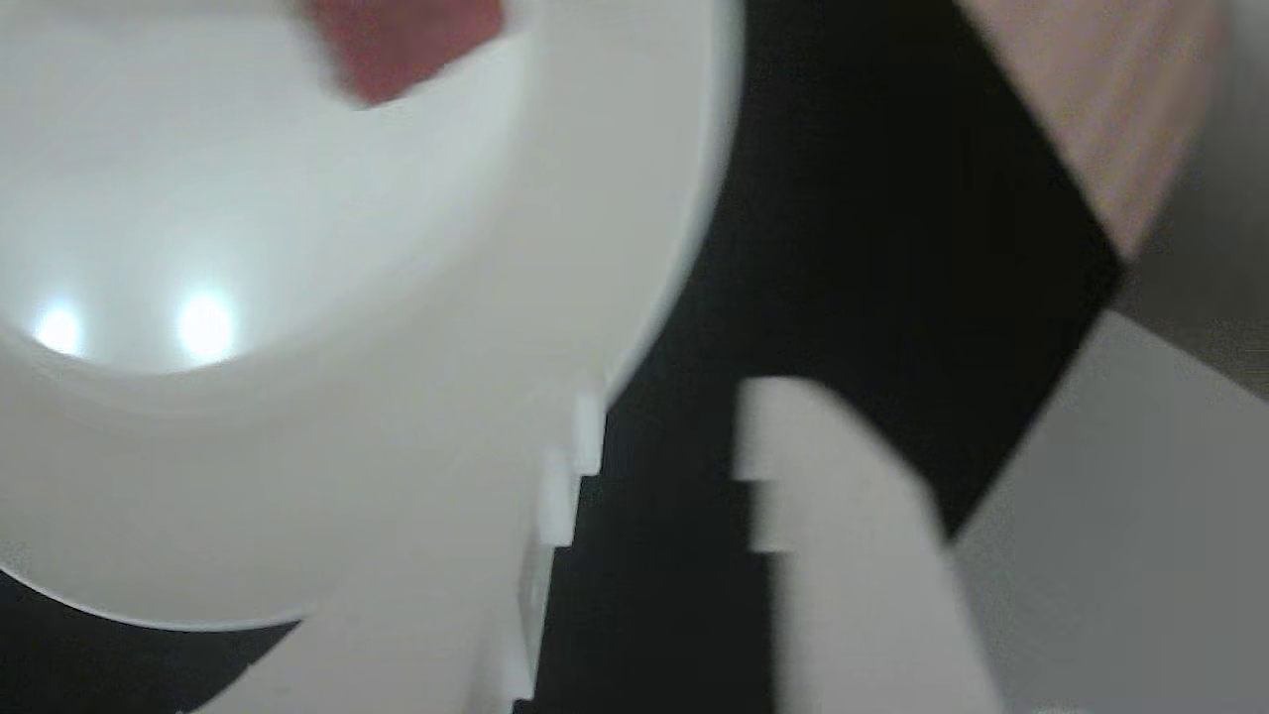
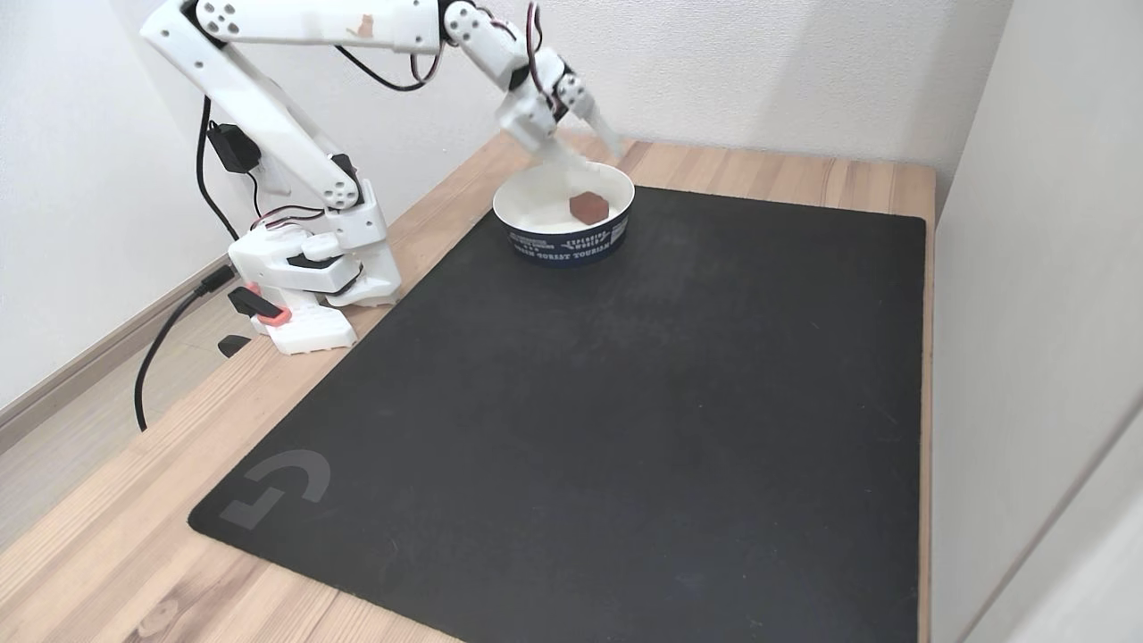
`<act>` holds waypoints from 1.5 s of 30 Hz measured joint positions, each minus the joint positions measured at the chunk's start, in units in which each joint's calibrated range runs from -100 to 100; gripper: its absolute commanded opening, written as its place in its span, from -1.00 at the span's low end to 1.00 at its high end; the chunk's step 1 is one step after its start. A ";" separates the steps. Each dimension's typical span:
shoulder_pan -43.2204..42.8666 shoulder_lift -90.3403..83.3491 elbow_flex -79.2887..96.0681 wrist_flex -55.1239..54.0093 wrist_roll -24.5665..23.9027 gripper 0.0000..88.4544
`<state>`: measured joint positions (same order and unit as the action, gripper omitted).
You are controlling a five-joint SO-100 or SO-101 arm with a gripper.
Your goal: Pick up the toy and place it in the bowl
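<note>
The small dull-red, soft-looking cube with rounded edges (image 2: 588, 207) is seen lying inside the round off-white bowl with a dark printed band around its outside (image 2: 536, 237), resting on the bowl's pale floor toward the right, front side in the fixed view. In the other view the same cube (image 1: 402, 45) is caught, blurred, at the top edge, against the bowl's smooth inner wall (image 1: 416, 297).

The white two-finger pincer (image 2: 596, 150) is held just above the bowl's far rim, tilted down toward it, with nothing between its fingers. In the other view the two pale fingers (image 1: 853, 555) are shown with a dark gap between them, so the jaws are judged to be parted and empty. No contact between pincer and cube is visible.

The bowl is set at the far corner of the large black mat (image 2: 625, 402) that covers most of the light wooden tabletop (image 2: 107, 554), close to the arm's base, presumably so that it stays within easy reach. Judged from how things lie, the placing is done and only a withdrawal of the arm is left.
</note>
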<state>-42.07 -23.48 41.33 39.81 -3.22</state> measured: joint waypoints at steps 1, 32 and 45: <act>0.67 -0.25 -0.76 -0.68 0.00 -0.95; 44.44 -69.94 57.44 -13.34 0.05 -0.95; 44.78 -75.19 57.44 12.16 0.21 -0.95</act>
<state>2.70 -98.67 98.77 51.96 -3.01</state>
